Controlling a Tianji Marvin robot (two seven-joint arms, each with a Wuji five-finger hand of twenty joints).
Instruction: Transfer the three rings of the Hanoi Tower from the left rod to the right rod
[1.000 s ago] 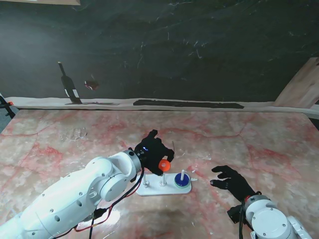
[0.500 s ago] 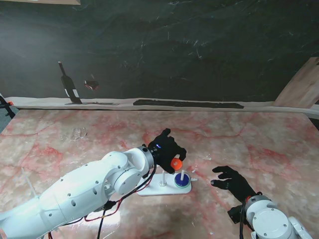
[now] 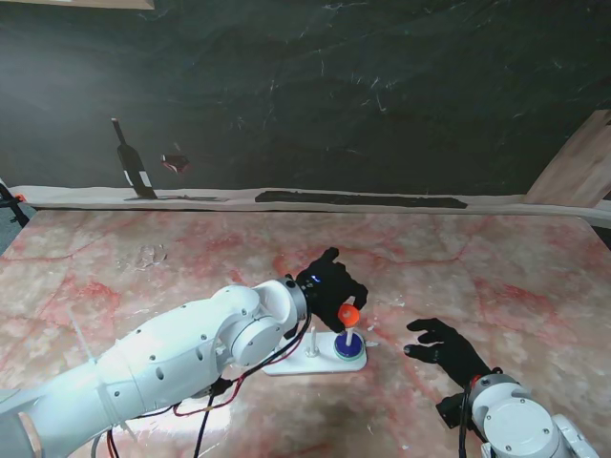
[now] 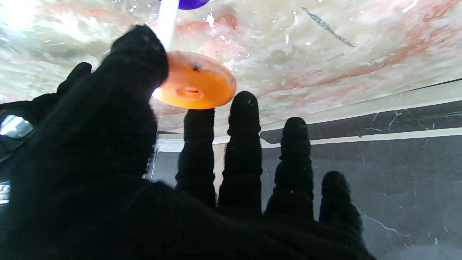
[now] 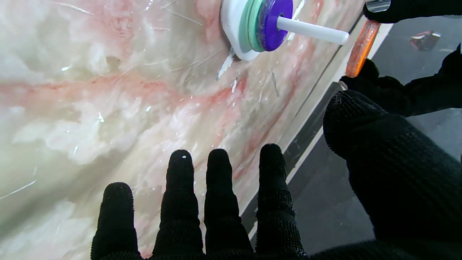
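- Risk of missing the right rod (image 3: 350, 335): hole of the orange ring (image 3: 348, 314) looks a touch off the rod tip, so a drop here could catch the rim, tilt, or skid off onto the table (image 3: 496, 267).
- Risk of nudging the white base (image 3: 286, 366) with a fingertip while lowering.
- Left hand (image 3: 329, 286) pinched on the orange ring, thumb against index, just over the rod tip; purple ring (image 3: 349, 347) and green ring (image 5: 249, 25) already stacked there.
- Right hand (image 3: 447, 348) partly open, holding nothing, right of the base.

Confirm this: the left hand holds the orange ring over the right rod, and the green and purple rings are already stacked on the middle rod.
Not quite. The green ring and purple ring sit on the right rod, as the right wrist view shows. The rest holds: the left hand has the orange ring over that rod.
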